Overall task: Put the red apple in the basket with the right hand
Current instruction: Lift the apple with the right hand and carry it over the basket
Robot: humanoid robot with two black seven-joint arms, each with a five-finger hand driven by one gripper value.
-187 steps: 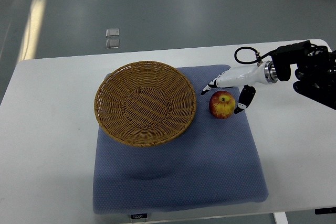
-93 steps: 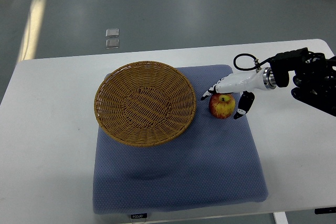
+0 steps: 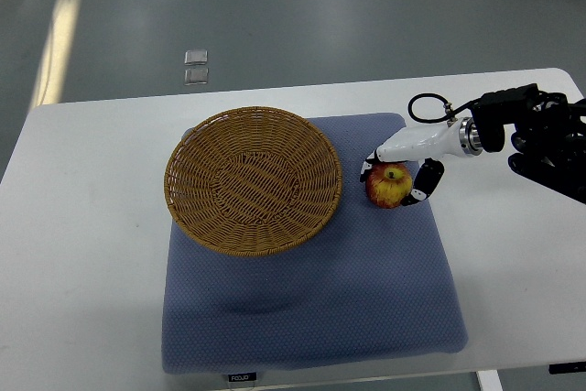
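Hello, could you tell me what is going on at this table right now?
The right robot hand is closing around a red apple that sits on a blue mat, just right of a wicker basket. Its fingers wrap both sides of the apple, which is not yet lifted. The basket holds nothing. No left arm is in view.

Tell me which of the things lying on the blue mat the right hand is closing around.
The red apple, beside the basket's right rim. The right hand has fingers on both sides of it, while the wicker basket sits untouched to the left.
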